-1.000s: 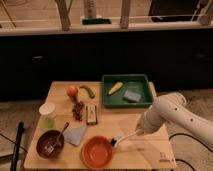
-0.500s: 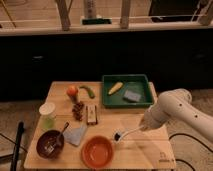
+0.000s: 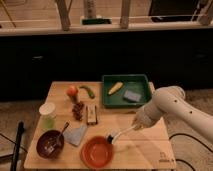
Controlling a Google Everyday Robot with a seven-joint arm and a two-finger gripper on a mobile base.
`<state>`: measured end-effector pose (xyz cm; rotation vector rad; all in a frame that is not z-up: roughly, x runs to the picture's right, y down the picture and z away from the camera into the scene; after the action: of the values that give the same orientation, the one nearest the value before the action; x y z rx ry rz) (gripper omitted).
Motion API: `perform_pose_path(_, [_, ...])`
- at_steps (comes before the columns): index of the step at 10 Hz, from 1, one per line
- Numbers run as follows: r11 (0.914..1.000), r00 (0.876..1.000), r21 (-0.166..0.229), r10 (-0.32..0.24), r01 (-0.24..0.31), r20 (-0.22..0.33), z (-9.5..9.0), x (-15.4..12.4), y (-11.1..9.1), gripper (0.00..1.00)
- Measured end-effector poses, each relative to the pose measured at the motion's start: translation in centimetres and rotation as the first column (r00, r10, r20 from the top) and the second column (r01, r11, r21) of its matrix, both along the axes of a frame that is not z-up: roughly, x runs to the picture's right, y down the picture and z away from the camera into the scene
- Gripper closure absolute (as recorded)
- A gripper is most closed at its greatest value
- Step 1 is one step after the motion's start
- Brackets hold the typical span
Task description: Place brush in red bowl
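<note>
Text: none I can read
Mark [image 3: 161, 158] on table [image 3: 142, 150] corner: illegible to me
Gripper [image 3: 134, 125]: holding brush [image 3: 122, 132] right of red bowl [image 3: 96, 152]

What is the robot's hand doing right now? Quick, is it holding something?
The gripper is at the table's right side, closed on the white handle of the brush, whose bristle head is at the rim of the red bowl.

One red bowl [image 3: 97, 152], one maroon bowl [image 3: 50, 144], one brush [image 3: 122, 132], one gripper [image 3: 136, 125] holding it.
</note>
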<state>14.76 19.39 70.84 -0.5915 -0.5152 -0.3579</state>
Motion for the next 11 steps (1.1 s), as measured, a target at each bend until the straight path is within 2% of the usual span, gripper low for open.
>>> perform_pose_path(3, [0.9971, 0.994, -0.014, -0.073, 0.074, 0.080, -0.8, -4.1, 0.2, 1.00])
perform_pose_path(6, [0.9882, 0.976, -0.040, -0.139, 0.148, 0.168, -1.5, -8.5, 1.1, 1.00])
perform_pose_path(8, [0.9850, 0.967, -0.062, -0.145, 0.161, 0.212, -2.1, -10.5, 2.5, 1.00])
perform_pose_path(11, [0.9871, 0.969, -0.077, -0.121, 0.140, 0.217, -2.1, -11.6, 3.9, 1.00])
